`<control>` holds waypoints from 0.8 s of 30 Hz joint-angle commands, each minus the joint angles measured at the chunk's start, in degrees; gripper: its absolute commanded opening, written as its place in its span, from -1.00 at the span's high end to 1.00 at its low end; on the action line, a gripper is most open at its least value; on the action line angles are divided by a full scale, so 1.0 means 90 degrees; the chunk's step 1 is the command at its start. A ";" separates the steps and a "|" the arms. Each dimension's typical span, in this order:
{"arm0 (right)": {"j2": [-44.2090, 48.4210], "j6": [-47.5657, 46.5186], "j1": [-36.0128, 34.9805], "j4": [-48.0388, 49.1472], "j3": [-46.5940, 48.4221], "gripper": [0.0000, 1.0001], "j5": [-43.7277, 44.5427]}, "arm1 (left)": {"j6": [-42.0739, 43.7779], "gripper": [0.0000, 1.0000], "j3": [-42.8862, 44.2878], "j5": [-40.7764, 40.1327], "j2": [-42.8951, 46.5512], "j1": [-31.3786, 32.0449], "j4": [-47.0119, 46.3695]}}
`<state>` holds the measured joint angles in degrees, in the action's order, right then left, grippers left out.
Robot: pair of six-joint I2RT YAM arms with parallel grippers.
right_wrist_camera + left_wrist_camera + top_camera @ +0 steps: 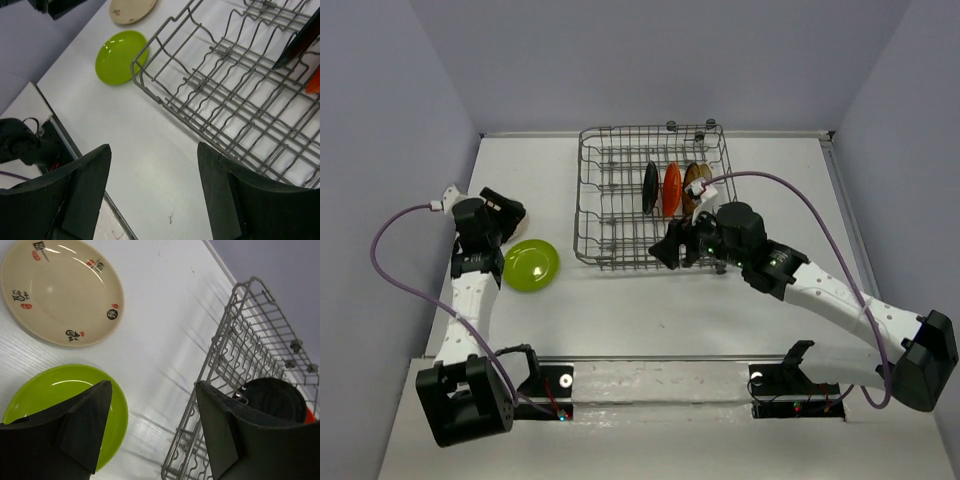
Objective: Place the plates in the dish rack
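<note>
1. Two arms are showing in the top external view. The left arm (470,290) is reaching forward along the table's (620,310) left side, with the left gripper (508,212) hanging just past the lime green plate (531,265). That plate is lying flat on the table to the left of the dish rack (588,215). The right arm (830,295) is stretching diagonally from the near right corner, and the right gripper (670,250) is hovering at the rack's near rim. Four plates are standing on edge in the rack's right half: a black plate (650,187), an orange-red plate (672,190), a brown patterned plate (695,183) and a tan plate.
2. The left wrist view is showing the left jaws standing apart with nothing between them. One finger is overlapping the lime green plate. A cream plate (60,290) with red and black characters is lying flat beyond it, near but not touching. The rack is sitting to the right, with the black plate upright inside it.
3. The right wrist view is showing the right jaws parted and empty above bare table just outside the rack's corner. The lime green and cream plates are lying outside the rack, beyond that corner.
</note>
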<state>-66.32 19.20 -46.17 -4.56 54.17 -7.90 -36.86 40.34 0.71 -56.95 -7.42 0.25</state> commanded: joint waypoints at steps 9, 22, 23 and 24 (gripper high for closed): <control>0.1090 -0.0249 -0.0016 0.0682 -0.0521 -0.49 -0.0548 | -0.1148 -0.57 0.0088 0.0009 -0.1776 -0.1909 -0.1190; 0.1120 -0.0141 -0.0016 0.0770 -0.0619 -0.45 -0.0450 | -0.0894 -0.30 0.0430 -0.0128 -0.3671 -0.2369 -0.1688; 0.1129 -0.0141 -0.0016 0.0770 -0.0619 -0.45 -0.0450 | -0.0875 -0.28 0.0479 -0.0108 -0.3759 -0.2369 -0.1698; 0.1120 -0.0141 -0.0016 0.0770 -0.0619 -0.45 -0.0460 | -0.0885 -0.27 0.0527 -0.0108 -0.3963 -0.2369 -0.1698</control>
<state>-56.60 18.17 -46.17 -0.82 48.66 -11.86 -45.65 41.52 -0.05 -89.62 -28.25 -11.42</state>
